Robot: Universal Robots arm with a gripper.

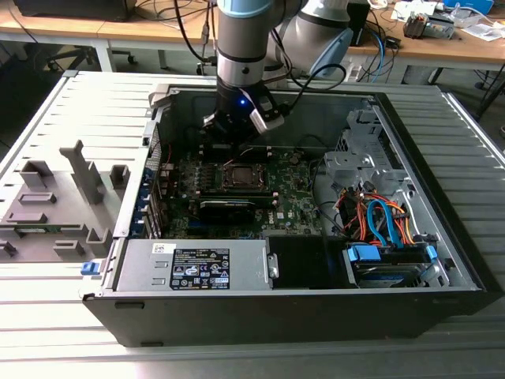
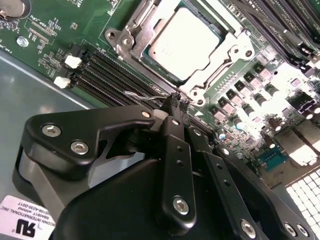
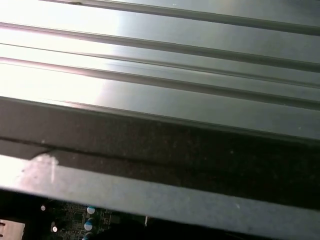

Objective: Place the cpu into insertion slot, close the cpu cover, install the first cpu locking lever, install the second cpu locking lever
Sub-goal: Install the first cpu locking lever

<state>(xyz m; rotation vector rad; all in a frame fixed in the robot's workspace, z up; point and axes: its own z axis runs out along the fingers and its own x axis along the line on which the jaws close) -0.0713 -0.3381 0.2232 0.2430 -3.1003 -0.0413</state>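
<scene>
cpu (image 2: 186,42) sitting in the insertion slot (image 2: 159,67), cpu cover (image 2: 127,40) down around it, gripper (image 2: 175,102) clenched on the wire locking lever (image 2: 142,96) just beside that slot

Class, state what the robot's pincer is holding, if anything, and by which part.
The pincer appears closed on the thin wire locking lever, gripping it at its free end, beside the cpu cover.
</scene>
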